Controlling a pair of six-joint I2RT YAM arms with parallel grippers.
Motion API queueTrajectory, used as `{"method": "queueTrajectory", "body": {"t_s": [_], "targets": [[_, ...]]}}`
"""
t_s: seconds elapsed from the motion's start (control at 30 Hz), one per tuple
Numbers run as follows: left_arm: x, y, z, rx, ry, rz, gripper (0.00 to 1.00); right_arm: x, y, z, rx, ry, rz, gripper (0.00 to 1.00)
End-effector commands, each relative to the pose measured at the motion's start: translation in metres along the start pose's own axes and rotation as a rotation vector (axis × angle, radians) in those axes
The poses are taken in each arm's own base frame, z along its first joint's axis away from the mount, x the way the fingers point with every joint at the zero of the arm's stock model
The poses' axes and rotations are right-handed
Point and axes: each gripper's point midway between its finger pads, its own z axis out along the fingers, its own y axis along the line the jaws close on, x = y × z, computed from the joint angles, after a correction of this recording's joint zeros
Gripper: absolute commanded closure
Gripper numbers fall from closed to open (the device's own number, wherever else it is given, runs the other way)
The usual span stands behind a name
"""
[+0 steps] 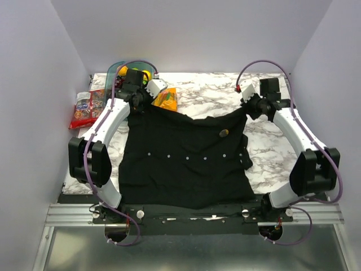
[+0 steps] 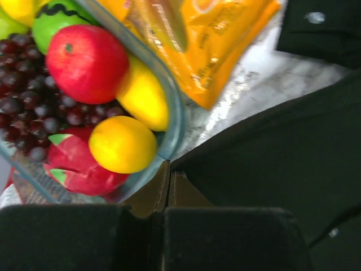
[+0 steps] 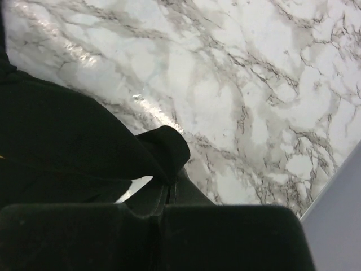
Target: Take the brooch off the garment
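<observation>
The black shirt (image 1: pixel 186 161) lies spread on the marble table, a row of tiny white buttons across its middle. The brooch (image 1: pixel 223 133), a small round disc, sits on the shirt's upper right part. My left gripper (image 1: pixel 137 100) is shut on the shirt's far left corner; in the left wrist view the jaws (image 2: pixel 169 180) pinch the black cloth (image 2: pixel 271 164). My right gripper (image 1: pixel 250 107) is shut on the shirt's far right corner; in the right wrist view the jaws (image 3: pixel 172 186) pinch a fold of cloth (image 3: pixel 84 141). The cloth stretches between both grippers.
A clear bowl of toy fruit (image 1: pixel 128 73) stands at the back left, close to my left gripper; its rim (image 2: pixel 175 113) nearly touches the fingers. An orange packet (image 1: pixel 167 99) lies beside it. A red snack bag (image 1: pixel 87 110) lies at the far left. Marble table (image 1: pixel 271 141) on the right.
</observation>
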Motion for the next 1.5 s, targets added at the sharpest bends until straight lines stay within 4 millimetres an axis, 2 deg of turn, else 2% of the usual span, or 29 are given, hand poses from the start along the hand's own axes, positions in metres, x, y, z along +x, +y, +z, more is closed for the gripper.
{"method": "queueTrajectory", "body": {"t_s": [0.0,0.03,0.07,0.1,0.17,0.2,0.23,0.27,0.3,0.33,0.37,0.4,0.5,0.6,0.63,0.67,0.73,0.77,0.8,0.87,0.9,0.97,1.1,1.13,1.2,1.27,1.33,1.43,1.47], "targets": [[-0.01,0.055,0.003,-0.254,0.02,-0.05,1.0,-0.031,-0.045,0.026,0.113,-0.057,0.024,1.0],[-0.008,0.057,0.005,-0.267,0.029,-0.062,1.0,-0.031,-0.049,0.033,0.123,-0.047,0.048,1.0],[-0.006,0.06,0.006,-0.286,0.048,-0.074,1.0,-0.044,-0.06,0.034,0.146,-0.067,0.052,1.0],[-0.008,0.064,0.004,-0.301,0.045,-0.094,1.0,-0.038,-0.061,0.051,0.134,-0.04,0.063,1.0],[-0.004,0.065,0.006,-0.307,0.074,-0.111,1.0,-0.042,-0.07,0.058,0.147,-0.037,0.072,0.99],[-0.002,0.067,0.004,-0.321,0.086,-0.115,1.0,-0.051,-0.077,0.06,0.157,-0.051,0.068,0.99],[0.001,0.065,0.003,-0.316,0.099,-0.113,1.0,-0.049,-0.077,0.07,0.147,-0.04,0.073,0.96],[0.003,0.063,0.003,-0.304,0.107,-0.11,1.0,-0.049,-0.078,0.073,0.14,-0.036,0.077,0.76],[0.003,0.059,0.001,-0.283,0.106,-0.1,0.96,-0.058,-0.082,0.072,0.144,-0.051,0.072,0.65],[0.006,0.055,-0.002,-0.267,0.12,-0.095,0.87,-0.058,-0.081,0.075,0.13,-0.051,0.075,0.55],[0.007,0.053,-0.003,-0.259,0.122,-0.101,0.71,-0.06,-0.08,0.073,0.118,-0.053,0.075,0.46],[0.008,0.051,-0.005,-0.254,0.122,-0.103,0.64,-0.064,-0.079,0.071,0.11,-0.062,0.071,0.44],[0.002,0.05,-0.018,-0.274,0.082,-0.145,0.5,-0.079,-0.07,0.057,0.062,-0.126,0.017,0.42],[-0.007,0.048,-0.031,-0.288,0.034,-0.192,0.46,-0.08,-0.036,0.056,-0.09,-0.185,-0.09,0.44],[-0.009,0.047,-0.037,-0.29,0.022,-0.196,0.46,-0.081,-0.019,0.059,-0.155,-0.21,-0.197,0.45],[-0.011,0.041,-0.038,-0.264,0.008,-0.196,0.44,-0.065,0.002,0.065,-0.226,-0.175,-0.239,0.47],[-0.008,0.021,-0.041,-0.178,-0.006,-0.174,0.44,-0.049,0.03,0.072,-0.334,-0.155,-0.403,0.5],[-0.013,-0.002,-0.039,-0.06,-0.052,-0.148,0.44,-0.026,0.049,0.075,-0.402,-0.104,-0.416,0.51],[0.003,-0.022,-0.033,0.013,-0.028,-0.092,0.44,-0.015,0.057,0.079,-0.436,-0.082,-0.432,0.51],[0.015,-0.043,-0.033,0.076,-0.031,-0.039,0.44,0.009,0.072,0.082,-0.508,-0.025,-0.48,0.52],[0.032,-0.059,-0.026,0.126,0.001,-0.025,0.44,0.022,0.08,0.085,-0.537,0.01,-0.478,0.52],[0.046,-0.074,-0.021,0.178,0.036,-0.006,0.45,0.042,0.086,0.09,-0.568,0.075,-0.494,0.52],[0.056,-0.089,-0.016,0.243,0.068,-0.046,0.46,0.074,0.089,0.084,-0.578,0.18,-0.543,0.55],[0.054,-0.09,-0.016,0.249,0.057,-0.047,0.46,0.094,0.094,0.078,-0.59,0.231,-0.545,0.55],[0.053,-0.093,-0.016,0.253,0.049,-0.059,0.46,0.106,0.096,0.065,-0.59,0.248,-0.597,0.56],[0.052,-0.095,-0.015,0.263,0.04,-0.066,0.46,0.135,0.101,0.054,-0.612,0.297,-0.639,0.57],[0.053,-0.097,-0.013,0.271,0.038,-0.067,0.47,0.151,0.09,0.046,-0.587,0.338,-0.63,0.58],[0.055,-0.098,-0.012,0.275,0.039,-0.07,0.46,0.182,0.059,0.041,-0.548,0.447,-0.564,0.61],[0.053,-0.1,-0.013,0.283,0.029,-0.072,0.46,0.184,0.048,0.038,-0.542,0.461,-0.555,0.62]]}}
